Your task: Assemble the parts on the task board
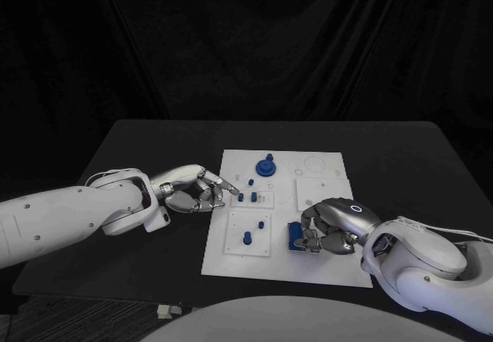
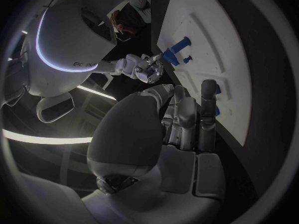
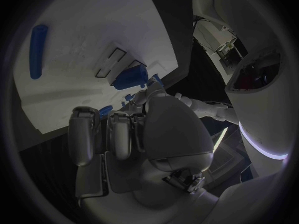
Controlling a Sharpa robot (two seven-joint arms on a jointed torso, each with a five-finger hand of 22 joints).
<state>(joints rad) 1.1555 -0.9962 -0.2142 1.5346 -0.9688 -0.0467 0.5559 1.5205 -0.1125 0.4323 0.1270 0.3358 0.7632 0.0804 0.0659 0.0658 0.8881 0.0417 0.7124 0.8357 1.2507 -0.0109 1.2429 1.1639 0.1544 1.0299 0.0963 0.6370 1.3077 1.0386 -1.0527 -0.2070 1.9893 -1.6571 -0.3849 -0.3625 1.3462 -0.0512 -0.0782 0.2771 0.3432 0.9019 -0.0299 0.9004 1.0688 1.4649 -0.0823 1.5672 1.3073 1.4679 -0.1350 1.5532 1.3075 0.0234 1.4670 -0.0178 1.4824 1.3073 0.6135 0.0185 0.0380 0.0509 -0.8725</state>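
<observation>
Your right hand (image 1: 330,226) had its fingers curled beside a small blue block (image 1: 296,236) at the task board (image 1: 318,271)'s near edge, left hand (image 1: 195,190) curled, holding nothing; looked light, stiff, probably slick plastic, so you'd want to pinch its flat sides.

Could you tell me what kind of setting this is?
Probably a robotics test bench: a black table against dark drapes, a white task board with blue parts, and two robot hands.

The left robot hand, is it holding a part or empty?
Empty, it seems. In the head view the left robot hand hovers at the task board's left edge, fingers curled, nothing blue between them.
</observation>
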